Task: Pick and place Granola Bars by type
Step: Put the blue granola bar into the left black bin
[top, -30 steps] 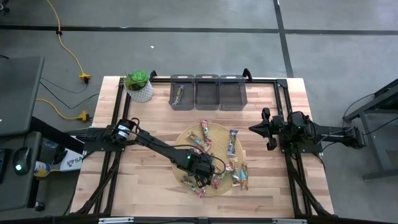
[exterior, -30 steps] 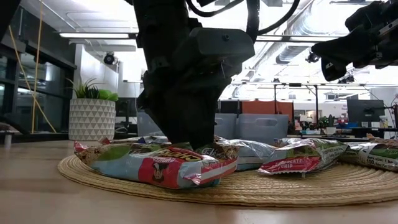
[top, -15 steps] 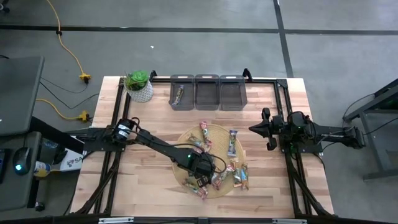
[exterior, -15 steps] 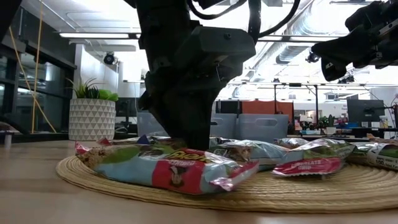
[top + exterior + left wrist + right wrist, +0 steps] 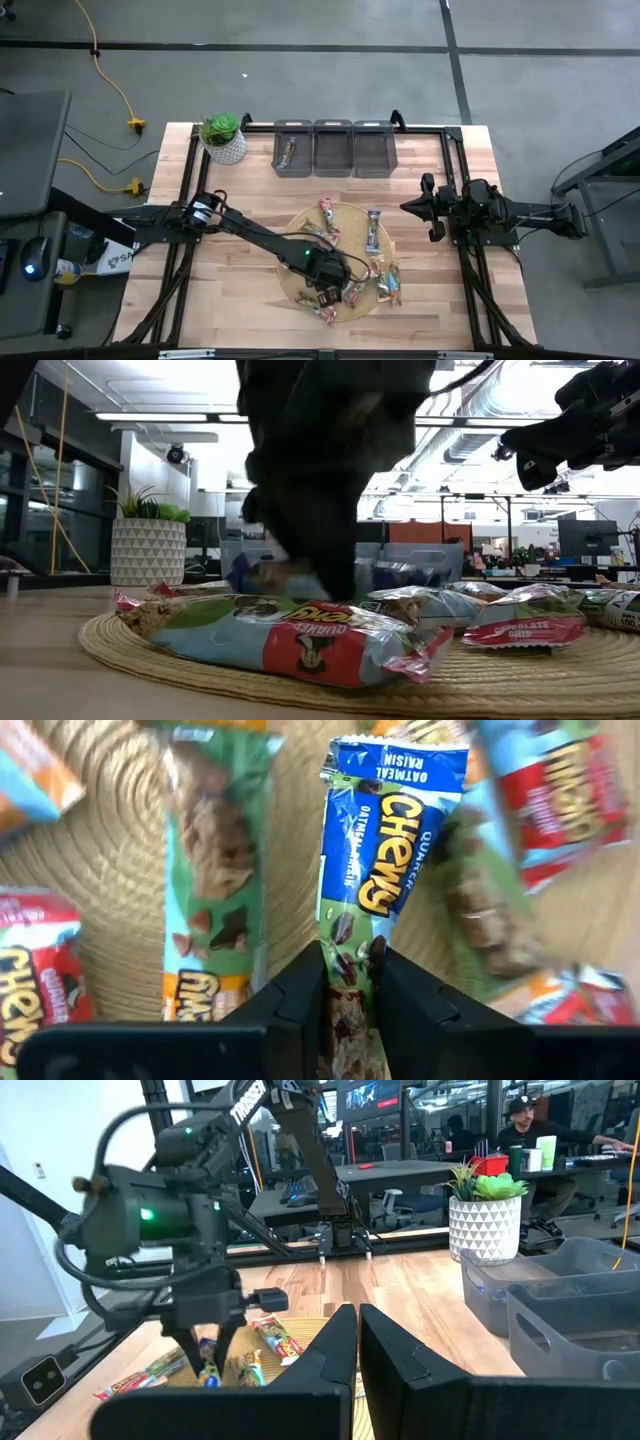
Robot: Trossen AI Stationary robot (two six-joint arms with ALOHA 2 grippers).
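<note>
1. In the low view the left arm is a dark blur blocking the middle, and the bars behind it are hidden; the right end of the woven mat is cut off.
2. The left gripper is down over the near part of the mat, its fingers pinching the middle of a blue oatmeal-raisin granola bar; the wrist view crops the bar's lower end.
3. The other granola bars lie scattered on the mat at the table's middle; about ten show from above, but overlap and the arm make an exact count uncertain.
4. Three grey bins stand in a row at the far edge; the left one holds one bar.
5. The right gripper waits at the right edge, above the table, fingers pressed together.
6. One potted plant stands at the far left corner.
</note>
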